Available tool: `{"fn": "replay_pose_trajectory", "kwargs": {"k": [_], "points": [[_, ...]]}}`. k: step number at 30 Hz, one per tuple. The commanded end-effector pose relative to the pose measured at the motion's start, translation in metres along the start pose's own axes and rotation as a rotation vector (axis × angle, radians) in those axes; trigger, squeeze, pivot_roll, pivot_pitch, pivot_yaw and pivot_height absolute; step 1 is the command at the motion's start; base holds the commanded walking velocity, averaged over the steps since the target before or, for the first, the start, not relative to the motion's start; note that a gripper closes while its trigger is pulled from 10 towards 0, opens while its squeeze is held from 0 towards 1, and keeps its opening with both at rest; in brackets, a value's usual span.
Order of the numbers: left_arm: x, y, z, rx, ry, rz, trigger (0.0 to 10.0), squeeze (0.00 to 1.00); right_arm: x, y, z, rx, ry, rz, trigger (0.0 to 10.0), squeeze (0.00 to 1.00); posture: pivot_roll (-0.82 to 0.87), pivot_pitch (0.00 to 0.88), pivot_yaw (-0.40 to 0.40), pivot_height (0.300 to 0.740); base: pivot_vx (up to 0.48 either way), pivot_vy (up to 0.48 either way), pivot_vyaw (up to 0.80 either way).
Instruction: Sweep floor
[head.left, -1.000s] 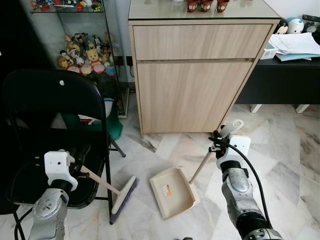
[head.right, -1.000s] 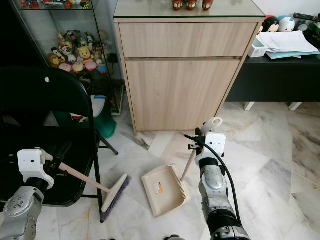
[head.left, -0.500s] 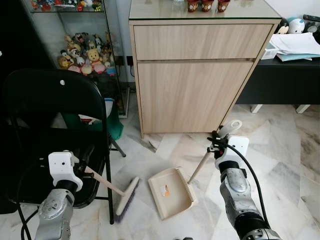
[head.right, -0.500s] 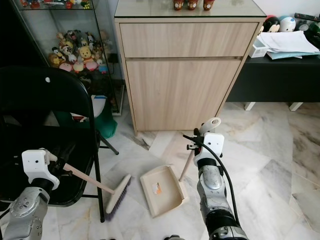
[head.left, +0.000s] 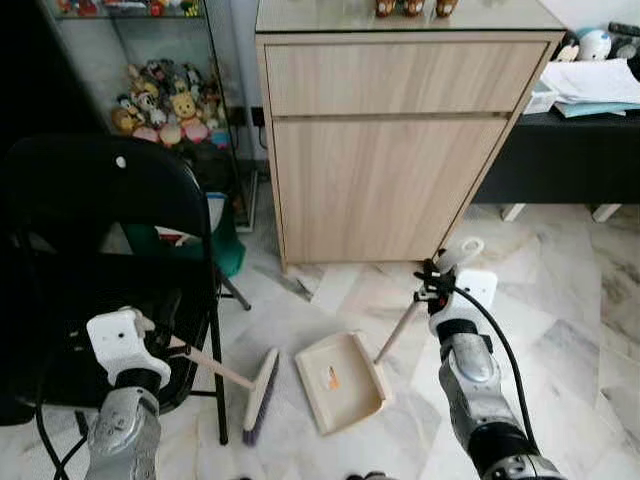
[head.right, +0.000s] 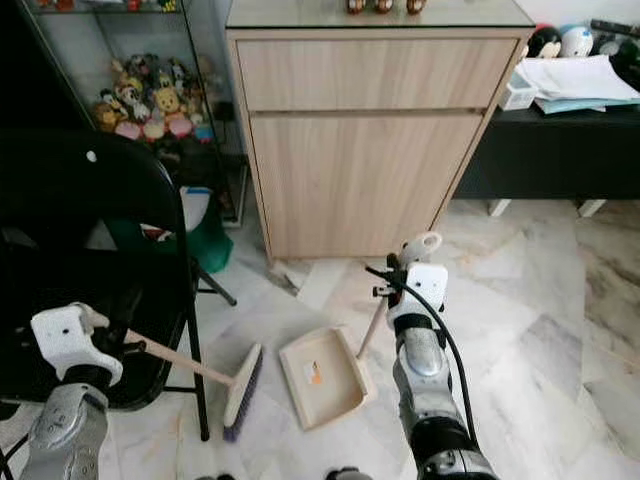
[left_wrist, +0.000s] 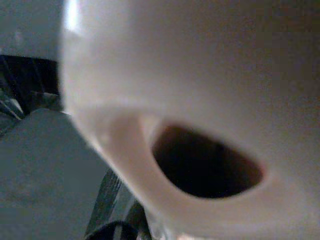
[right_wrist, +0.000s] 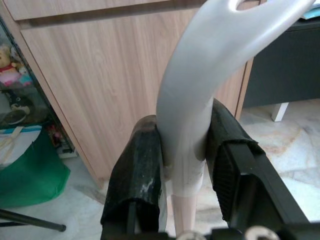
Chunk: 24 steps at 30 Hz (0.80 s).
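The robot's two silver arms are reaching forward and down over a pale, veined marble floor (head.left: 560, 300). The right gripper (right_wrist: 185, 165) is pinching the smooth, curved grey-white grip of the dustpan handle (head.left: 405, 328), its black fingers (right_wrist: 142, 170) pressed against either side. The slanted handle is running down to the beige plastic dustpan (head.left: 340, 378), which is lying flat on the floor with an orange sticker in its tray. The left gripper (head.left: 165, 340) is reaching out beside a black folding chair (head.left: 90, 200) and carrying the light wooden stick of the broom (head.left: 262, 390); whether its fingers are clamped or parted around the stick cannot be told, as the left wrist view is blurred by the stick's rounded end with a hanging hole. The broom's flat head with dark bristles is resting on the floor just beside the dustpan's left edge. Behind is standing a light wood-grain cabinet (head.left: 390, 150).
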<state>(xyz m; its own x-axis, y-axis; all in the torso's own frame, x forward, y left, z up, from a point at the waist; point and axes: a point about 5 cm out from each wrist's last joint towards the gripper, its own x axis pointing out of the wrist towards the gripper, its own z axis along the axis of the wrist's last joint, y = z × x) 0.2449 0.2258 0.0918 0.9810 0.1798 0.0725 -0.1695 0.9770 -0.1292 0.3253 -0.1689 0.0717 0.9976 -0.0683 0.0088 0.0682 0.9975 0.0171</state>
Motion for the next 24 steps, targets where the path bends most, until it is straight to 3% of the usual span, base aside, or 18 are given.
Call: {"fn": "replay_pose_trajectory", "kwargs": {"k": [1,24], "points": [[-0.003,0.001,0.008,-0.006,-0.028,0.022,10.0,0.00,0.006,-0.001,0.013,0.004,-0.052,-0.003,10.0,0.00,-0.04,0.181,-0.023,0.740,0.000,0.000,0.00],[0.004,-0.013,0.002,-0.038,-0.033,0.046,10.0,0.00,0.001,0.003,0.012,0.010,-0.067,0.006,10.0,0.00,-0.04,0.115,-0.018,0.740,0.000,0.000,0.00]]}}
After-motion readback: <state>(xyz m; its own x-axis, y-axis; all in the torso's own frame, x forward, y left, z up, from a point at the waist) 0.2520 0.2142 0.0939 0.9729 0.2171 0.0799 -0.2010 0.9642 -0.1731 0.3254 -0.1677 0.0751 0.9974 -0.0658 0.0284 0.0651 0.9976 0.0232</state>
